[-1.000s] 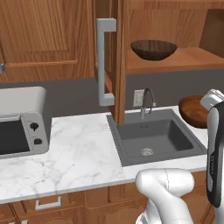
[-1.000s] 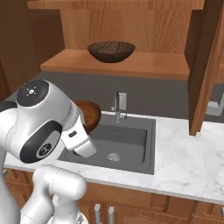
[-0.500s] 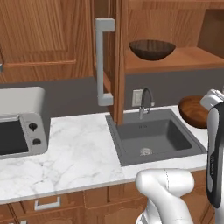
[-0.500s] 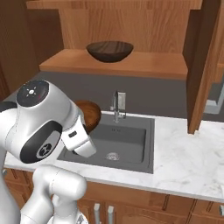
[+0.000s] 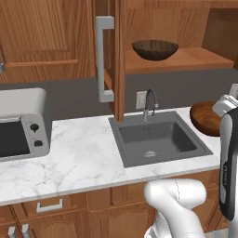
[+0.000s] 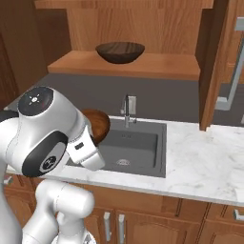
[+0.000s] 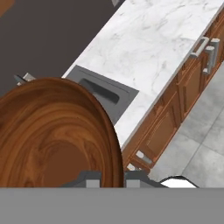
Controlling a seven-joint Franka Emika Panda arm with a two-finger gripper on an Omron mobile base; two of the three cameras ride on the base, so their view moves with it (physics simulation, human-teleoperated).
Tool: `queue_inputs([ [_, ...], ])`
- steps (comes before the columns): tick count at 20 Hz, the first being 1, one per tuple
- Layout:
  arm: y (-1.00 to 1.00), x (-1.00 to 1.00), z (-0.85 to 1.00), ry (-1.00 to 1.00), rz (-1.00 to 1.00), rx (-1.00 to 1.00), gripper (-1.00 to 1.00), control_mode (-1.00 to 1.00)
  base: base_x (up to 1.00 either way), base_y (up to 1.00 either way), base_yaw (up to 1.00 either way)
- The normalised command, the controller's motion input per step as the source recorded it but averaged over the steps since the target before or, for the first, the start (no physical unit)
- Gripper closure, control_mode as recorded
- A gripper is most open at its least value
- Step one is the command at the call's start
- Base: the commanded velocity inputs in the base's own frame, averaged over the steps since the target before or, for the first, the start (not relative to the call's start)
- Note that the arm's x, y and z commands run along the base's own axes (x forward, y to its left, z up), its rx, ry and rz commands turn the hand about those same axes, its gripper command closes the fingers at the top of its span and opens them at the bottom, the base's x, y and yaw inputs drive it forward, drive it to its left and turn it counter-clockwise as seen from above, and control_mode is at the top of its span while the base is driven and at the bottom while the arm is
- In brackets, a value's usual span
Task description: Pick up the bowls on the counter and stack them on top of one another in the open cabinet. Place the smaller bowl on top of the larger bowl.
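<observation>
The larger bowl [image 5: 155, 49], wide and dark brown, sits upright on the shelf of the open cabinet [image 5: 190, 59]; the right base view shows the larger bowl [image 6: 120, 51] at the shelf's left half. My gripper [image 7: 113, 178] is shut on the rim of the smaller bowl [image 7: 52, 135], reddish-brown and glossy inside. The smaller bowl [image 5: 205, 118] hangs over the counter [image 5: 79, 153] just right of the sink, below the shelf. In the right base view the smaller bowl [image 6: 97, 125] peeks out behind my arm.
A dark grey sink [image 5: 158, 137] with a faucet [image 5: 148, 103] lies under the cabinet. The open cabinet door with its grey bar handle [image 5: 103, 60] stands left of the shelf. A toaster oven [image 5: 21, 125] sits at the counter's left end.
The whole picture has shifted slightly to the left in the left base view, so the base has moved a little. The smaller bowl stays held by the gripper; the larger bowl has not moved.
</observation>
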Motion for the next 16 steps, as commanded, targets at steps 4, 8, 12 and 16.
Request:
queue_inputs([
  [4, 0.00, 0.00, 0.00, 0.00, 0.00, 0.00, 1.00, 1.00, -0.50, -0.01, 0.02],
  [8, 0.00, 0.00, 0.00, 0.00, 0.00, 0.00, 1.00, 1.00, 0.04, -0.30, 0.02],
  [12, 0.00, 0.00, 0.00, 0.00, 0.00, 0.00, 1.00, 1.00, 0.35, -0.43, 0.01],
  [16, 0.00, 0.00, 0.00, 0.00, 0.00, 0.00, 1.00, 1.00, 0.46, -0.30, 0.01],
])
